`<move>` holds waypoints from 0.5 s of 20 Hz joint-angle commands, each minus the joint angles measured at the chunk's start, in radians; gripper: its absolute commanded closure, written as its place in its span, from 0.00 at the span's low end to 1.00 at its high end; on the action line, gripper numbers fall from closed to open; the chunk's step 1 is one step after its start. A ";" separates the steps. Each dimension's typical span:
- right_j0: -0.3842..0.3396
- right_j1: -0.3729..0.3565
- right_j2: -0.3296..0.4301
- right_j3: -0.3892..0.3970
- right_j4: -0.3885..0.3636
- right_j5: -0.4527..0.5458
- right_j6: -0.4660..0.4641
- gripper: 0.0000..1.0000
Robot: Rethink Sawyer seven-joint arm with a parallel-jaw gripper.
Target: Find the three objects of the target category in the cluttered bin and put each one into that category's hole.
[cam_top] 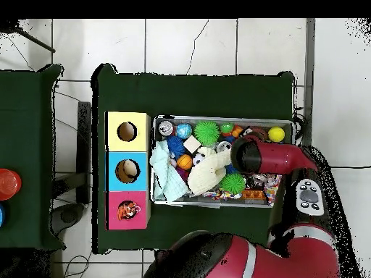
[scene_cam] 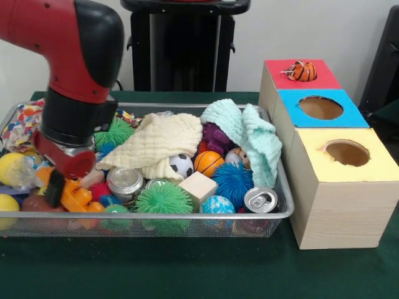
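Jaws (scene_cam: pixel 55 187) sit low at one end of the wire bin (scene_cam: pixel 283 208), among orange and yellow toys; I cannot tell whether they grip. A straight lift would avoid dragging clutter. Boxes: three, one hole each. A striped toy (scene_cam: pixel 303 71) plugs the red box (scene_cam: pixel 274 78). Spiky balls: four. Cans: three.

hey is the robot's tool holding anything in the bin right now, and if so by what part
It cannot be told. The tool is down among the toys at one end of the wire bin, by an orange toy, but no hold shows.
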 commanded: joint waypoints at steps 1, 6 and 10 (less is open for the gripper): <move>0.030 0.041 0.228 0.101 -0.114 0.064 -0.251 1.00; 0.085 0.064 0.184 0.046 -0.131 0.088 -0.190 1.00; 0.081 0.064 0.200 0.039 -0.128 0.111 -0.203 1.00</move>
